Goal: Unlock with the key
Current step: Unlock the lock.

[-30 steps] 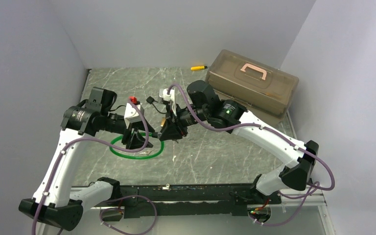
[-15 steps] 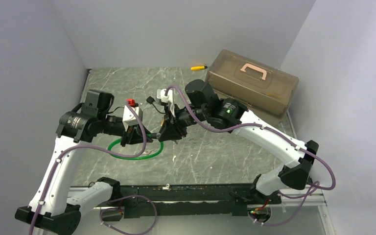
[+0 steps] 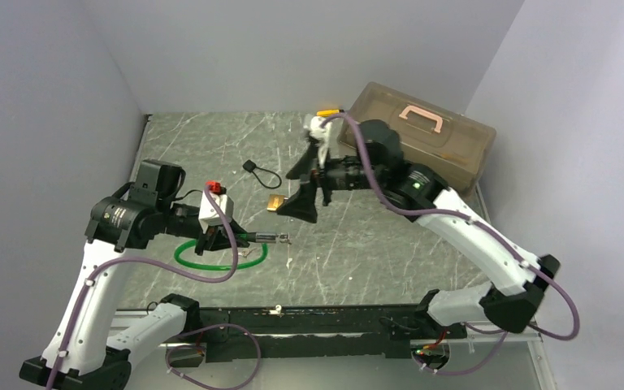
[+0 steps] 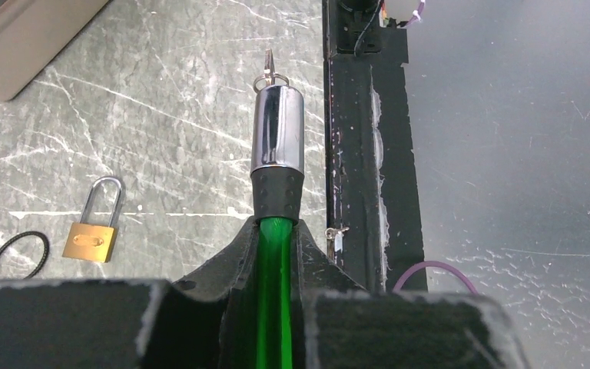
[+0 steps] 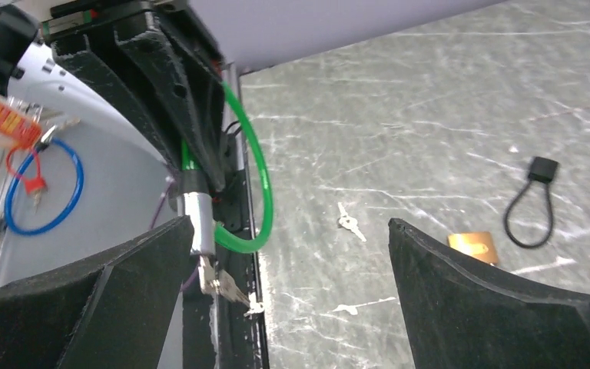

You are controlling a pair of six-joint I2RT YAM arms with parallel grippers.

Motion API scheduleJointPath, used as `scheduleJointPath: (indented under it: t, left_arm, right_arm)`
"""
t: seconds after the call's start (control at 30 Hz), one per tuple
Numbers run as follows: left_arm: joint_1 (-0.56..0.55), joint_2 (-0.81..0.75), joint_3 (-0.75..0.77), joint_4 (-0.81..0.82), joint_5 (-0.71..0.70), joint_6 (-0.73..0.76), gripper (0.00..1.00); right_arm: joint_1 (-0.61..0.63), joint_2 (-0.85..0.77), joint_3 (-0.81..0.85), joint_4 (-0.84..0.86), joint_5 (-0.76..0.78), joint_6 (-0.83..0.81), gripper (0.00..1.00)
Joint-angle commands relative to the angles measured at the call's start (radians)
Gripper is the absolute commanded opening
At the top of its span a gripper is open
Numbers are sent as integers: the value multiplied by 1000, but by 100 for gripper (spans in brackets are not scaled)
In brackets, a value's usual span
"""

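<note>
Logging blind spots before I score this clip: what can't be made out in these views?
- Key at the tip of the metal cylinder: edge-on in the left wrist view, too small in the top view; teeth unreadable.
- Brass padlock: right wrist view, partly behind a finger of the right gripper; keyhole shown in no view.
- Black cord loop: left wrist view, cut off by the left edge.
</note>
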Motion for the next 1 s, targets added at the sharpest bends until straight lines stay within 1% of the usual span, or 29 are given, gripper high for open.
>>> scheduleJointPath:
  t: [0.0, 0.03, 0.1, 0.13, 0.17, 0.23, 0.27, 0.3, 0.33, 0.43, 0.53, 0.7, 0.9, 0.97]
  left_arm:
    - [-4, -23, 60, -1, 32, 7, 0]
    - [-1, -22, 70, 2, 32, 2, 0]
    - [8, -17, 96, -9, 45, 13, 0]
    - [10, -16, 108, -12, 55, 15, 0]
    - [11, -16, 115, -6, 59, 6, 0]
    - [12, -16, 122, 17, 63, -23, 0]
    - [13, -14, 126, 22, 63, -28, 0]
    - [12, -11, 129, 27, 63, -28, 0]
    - [12, -10, 130, 33, 58, -34, 0]
    - [13, -7, 129, 41, 48, -41, 0]
    - [14, -10, 120, 44, 47, -38, 0]
    - [13, -3, 135, 46, 49, -44, 0]
    - [13, 1, 139, 50, 51, -46, 0]
    - [14, 1, 140, 49, 49, -46, 0]
  right_arm:
    - [-66, -148, -141, 217, 37, 151, 100]
    - [-73, -188, -187, 246, 70, 171, 100]
    - [-91, -240, -268, 290, 83, 181, 98]
    - [-98, -258, -290, 305, 69, 173, 89]
    - [-100, -267, -298, 304, 53, 158, 75]
    - [-100, -268, -293, 267, 27, 131, 35]
    - [-100, -263, -290, 242, 11, 125, 23]
    - [-100, -260, -291, 229, -13, 125, 23]
    - [-101, -260, -296, 226, -38, 127, 27]
    - [-100, -265, -323, 287, -179, 146, 47]
    - [-102, -260, -335, 341, -251, 168, 52]
    - [-100, -218, -328, 392, -369, 200, 53]
    - [-100, -164, -313, 403, -404, 227, 48]
    - [-101, -156, -311, 407, -404, 231, 44]
